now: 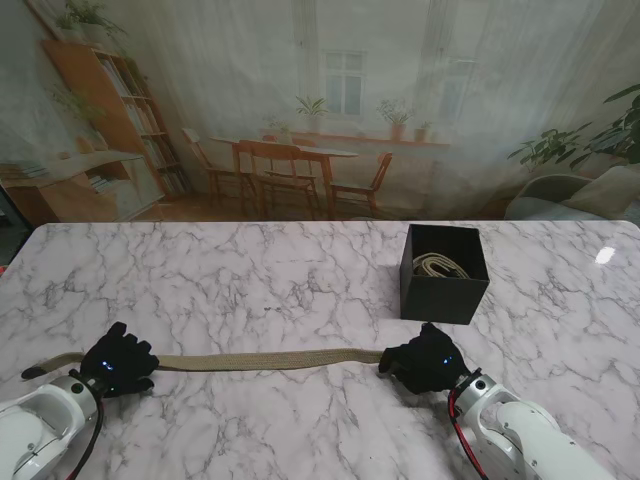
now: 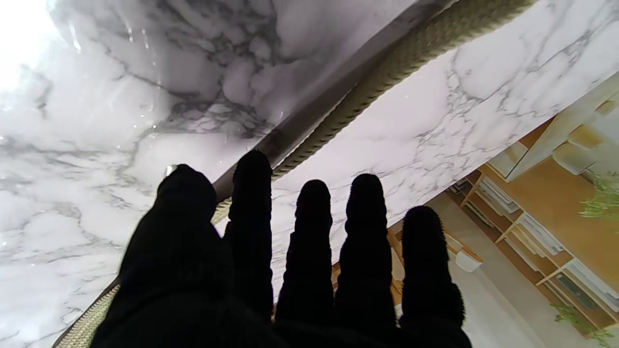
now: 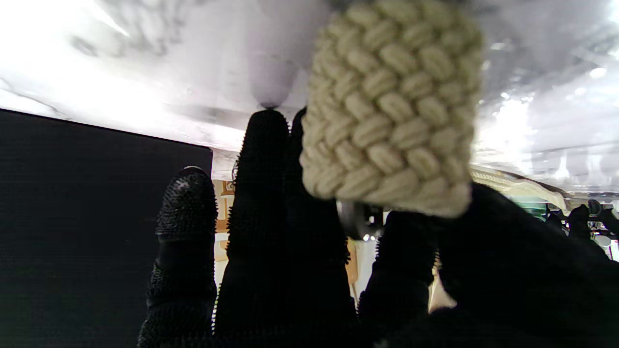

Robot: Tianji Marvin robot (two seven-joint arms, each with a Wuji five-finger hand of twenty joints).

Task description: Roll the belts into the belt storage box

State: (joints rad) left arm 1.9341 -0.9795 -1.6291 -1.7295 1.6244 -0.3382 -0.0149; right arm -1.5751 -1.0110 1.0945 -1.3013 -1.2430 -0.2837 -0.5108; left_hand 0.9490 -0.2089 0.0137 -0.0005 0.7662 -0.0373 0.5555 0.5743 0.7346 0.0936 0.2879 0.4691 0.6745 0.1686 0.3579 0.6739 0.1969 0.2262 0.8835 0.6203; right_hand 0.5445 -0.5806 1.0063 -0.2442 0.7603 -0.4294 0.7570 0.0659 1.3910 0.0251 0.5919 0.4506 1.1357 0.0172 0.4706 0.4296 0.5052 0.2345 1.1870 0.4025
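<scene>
A white marble-patterned table top (image 1: 300, 280) with grey veining is seen across the stand view; bright glare is noted near its far right edge. Behind the table a printed backdrop (image 1: 320, 110) is hung, on which a room is depicted: a wooden bookshelf (image 1: 110, 110) at left, a wooden dining table with chairs (image 1: 290, 170) at centre, a window with potted plants, and leafy foliage at right.

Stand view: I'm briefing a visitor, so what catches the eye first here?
A long woven belt lies stretched across the marble table near me, a black-gloved left hand on one end and the right hand at the other. Farther right stands an open black box, a coiled belt inside.
</scene>
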